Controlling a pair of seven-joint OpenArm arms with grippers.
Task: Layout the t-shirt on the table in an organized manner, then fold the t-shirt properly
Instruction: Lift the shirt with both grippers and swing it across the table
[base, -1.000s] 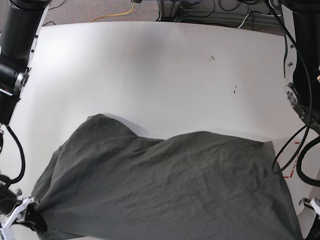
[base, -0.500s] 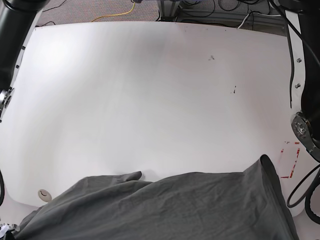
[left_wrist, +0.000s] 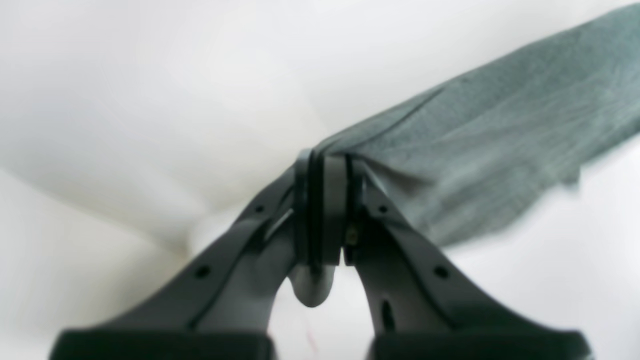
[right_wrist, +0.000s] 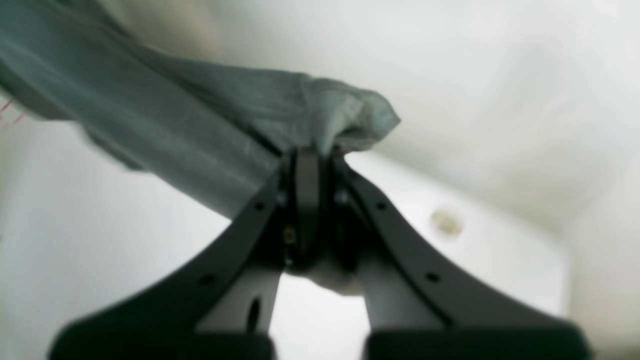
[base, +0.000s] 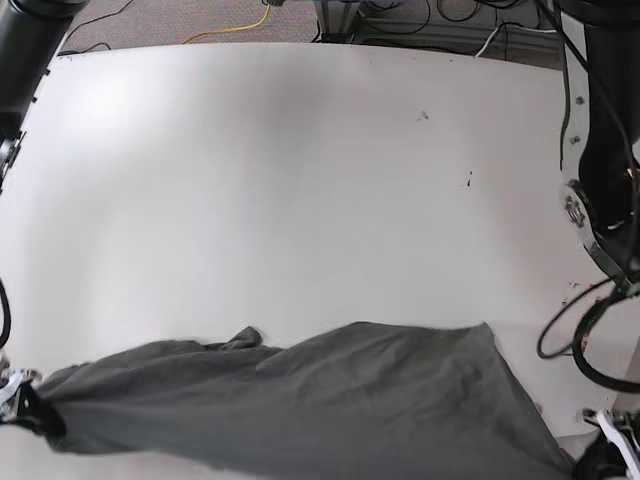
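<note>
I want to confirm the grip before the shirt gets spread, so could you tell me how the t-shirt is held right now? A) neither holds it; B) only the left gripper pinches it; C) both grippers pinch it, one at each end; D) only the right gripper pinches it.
C: the left gripper and the right gripper are each shut on a bunched edge of the t-shirt, stretched high over the table.

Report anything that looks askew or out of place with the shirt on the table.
The t-shirt is not laid flat: it is stretched and wrinkled along the table's near edge, pinched by the left gripper and right gripper, with a bunched fold on top.
</note>
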